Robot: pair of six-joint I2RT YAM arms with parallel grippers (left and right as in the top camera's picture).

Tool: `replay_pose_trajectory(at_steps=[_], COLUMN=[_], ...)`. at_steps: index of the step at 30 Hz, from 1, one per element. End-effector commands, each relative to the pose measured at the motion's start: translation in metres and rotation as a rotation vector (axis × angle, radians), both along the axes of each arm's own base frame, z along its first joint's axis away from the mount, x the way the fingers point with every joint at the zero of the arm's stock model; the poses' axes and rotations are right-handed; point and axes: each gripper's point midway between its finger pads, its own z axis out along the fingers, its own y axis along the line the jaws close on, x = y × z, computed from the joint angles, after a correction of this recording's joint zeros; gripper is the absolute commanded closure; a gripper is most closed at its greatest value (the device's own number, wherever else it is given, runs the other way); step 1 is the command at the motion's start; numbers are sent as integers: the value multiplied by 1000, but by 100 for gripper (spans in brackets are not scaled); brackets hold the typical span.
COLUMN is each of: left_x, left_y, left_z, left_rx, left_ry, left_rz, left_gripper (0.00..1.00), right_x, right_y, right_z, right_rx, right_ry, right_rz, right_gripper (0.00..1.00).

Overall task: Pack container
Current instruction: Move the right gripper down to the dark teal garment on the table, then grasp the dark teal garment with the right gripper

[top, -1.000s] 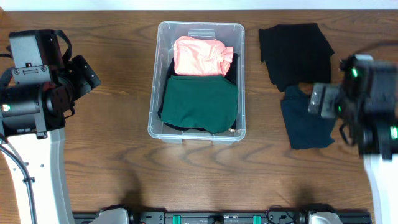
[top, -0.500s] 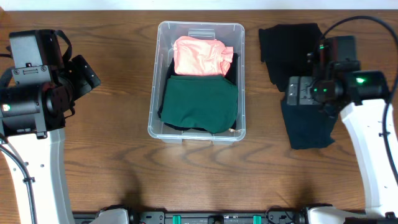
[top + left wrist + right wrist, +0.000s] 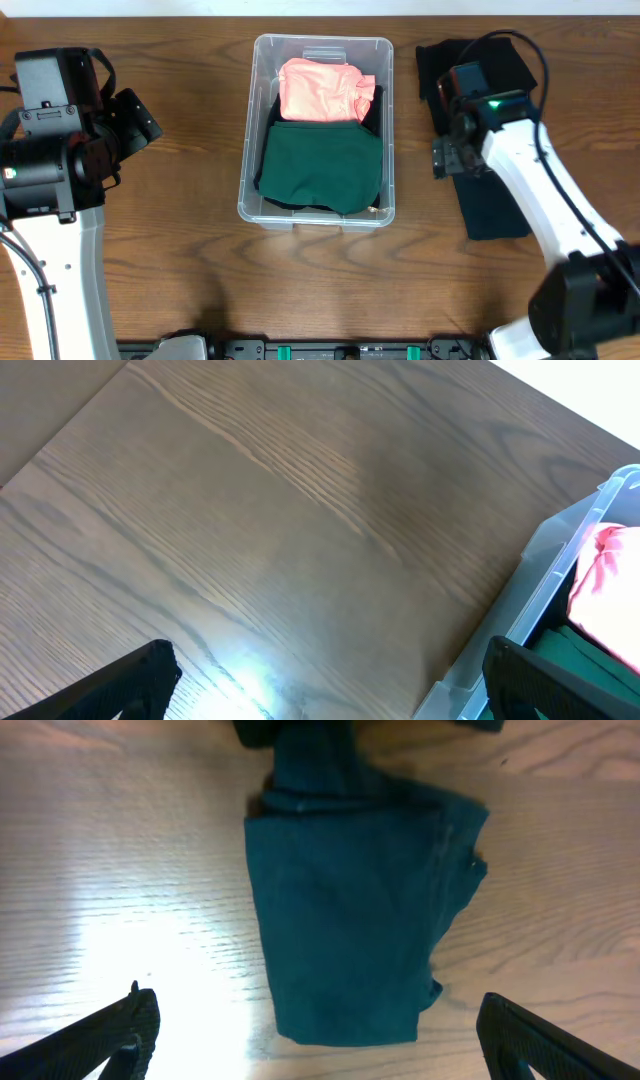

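Observation:
The clear container stands at the table's middle and holds a folded pink garment at the far end and a folded dark green garment at the near end, over something black. Its corner shows in the left wrist view. A dark teal garment lies right of the container, also in the right wrist view. A black garment lies beyond it. My right gripper is open and empty above the teal garment's end; overhead it sits here. My left gripper is open and empty over bare wood, left of the container.
The brown wooden table runs under everything. The left arm's body stands at the left edge. The right arm reaches diagonally across the teal garment. A black rail runs along the front edge.
My right arm has swung from the right edge leftwards and down, to over the teal garment's far left end beside the black garment. The left arm and the container's contents have not moved.

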Motion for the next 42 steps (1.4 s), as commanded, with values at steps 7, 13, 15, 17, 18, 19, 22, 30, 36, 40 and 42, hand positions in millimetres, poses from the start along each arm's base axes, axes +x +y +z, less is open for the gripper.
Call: replay_pose_trajectory(at_steps=[7,13,15,17,18,19,22,30,36,40,42], left_x=[0,0,0,0,0,0,0,0,0,0,0], left_y=[3,3,3,3,3,3,3,3,3,3,3], left_z=[0,0,0,0,0,0,0,0,0,0,0], left_rx=[18,18,18,18,18,18,18,18,18,18,18], left_ry=[8,8,8,8,8,8,8,8,8,8,8], left_rz=[-2,-2,-2,-2,-2,-2,-2,-2,-2,-2,-2], left_gripper=[2,2,2,2,2,2,2,2,2,2,2], right_x=[-23,-37,-41,-45,-47,-49,-52,-36,-16,-15,-17], right_y=[-1,-6,-7,-10,-12,-13,-16,-49,-61,-73,-78], right_z=[-61,-91,-103,-111,-115,-118,-124,-123,-124,-124,-125], right_rx=[-100,-105,-103,-116,-122,-122,-137,-295,-296,-293,-286], right_ry=[175,194,188,189,187,187,180,63,23,21,26], right_rz=[-9,-13,-12,-2,-2,-3,-3,-19,27,-5,-22], right_gripper=[1,1,1,1,1,1,1,1,1,1,1])
